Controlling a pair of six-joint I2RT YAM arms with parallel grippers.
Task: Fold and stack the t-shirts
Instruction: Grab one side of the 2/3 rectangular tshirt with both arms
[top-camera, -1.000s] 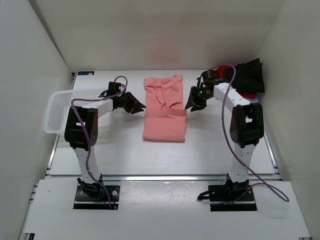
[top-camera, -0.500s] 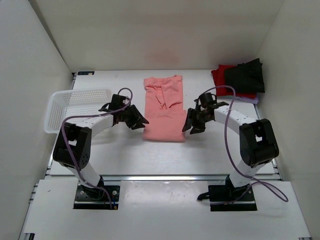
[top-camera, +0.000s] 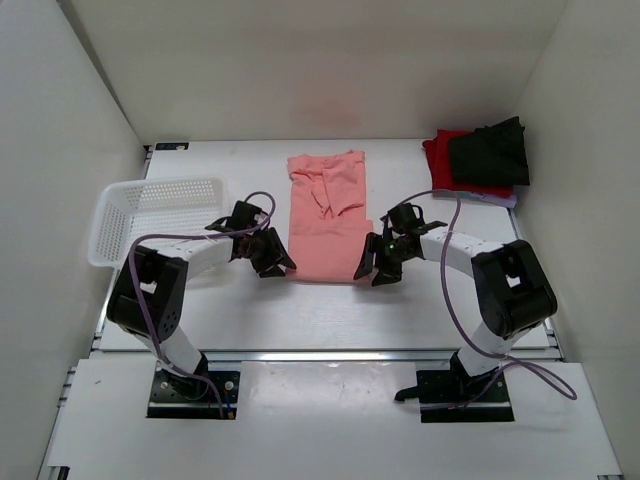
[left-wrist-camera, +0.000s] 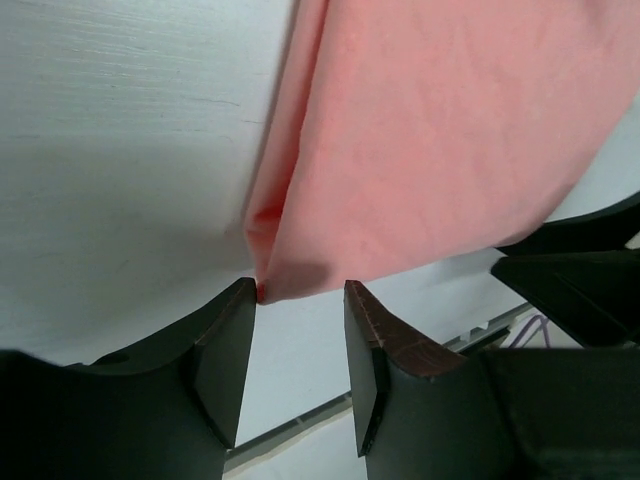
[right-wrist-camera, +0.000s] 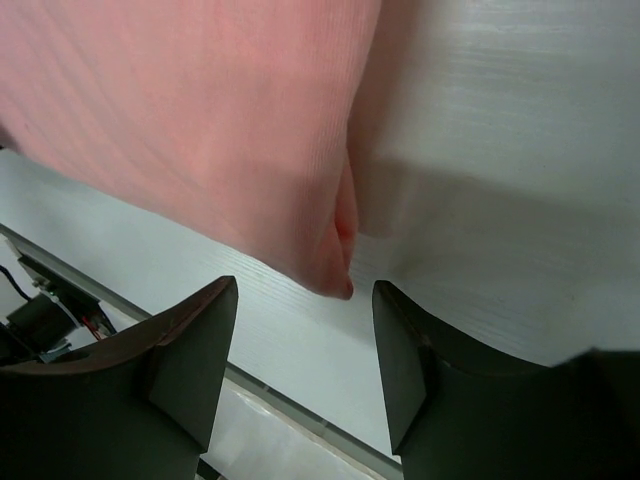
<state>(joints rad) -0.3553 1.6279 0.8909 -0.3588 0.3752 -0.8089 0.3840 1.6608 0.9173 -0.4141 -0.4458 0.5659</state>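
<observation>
Pink, and flat out in the middle of the table (top-camera: 330, 310): the pink shirt (top-camera: 328, 215) lay as a long narrow strip, folded lengthwise, with a sleeve tucked over its far half and its hem folded up to the middle. And there they were, one on each near corner! The left gripper (left-wrist-camera: 300, 290) sat low at the near-left corner with its jaws spread. The tip of the cloth poked in between them, right against the left finger, and nothing was pinched. The right gripper (right-wrist-camera: 305, 288) was at the near-right corner, jaws wide apart too. That corner sat loose in the gap, touching neither finger as far as the wrist view showed. Off in the far right corner was the stack: the black shirt (top-camera: 490, 155) on top of the red shirt (top-camera: 438, 155), and a sliver of the lavender shirt (top-camera: 506, 199) showing at the bottom. Over on the left the white basket (top-camera: 150, 190) stood well apart from the pink shirt.
</observation>
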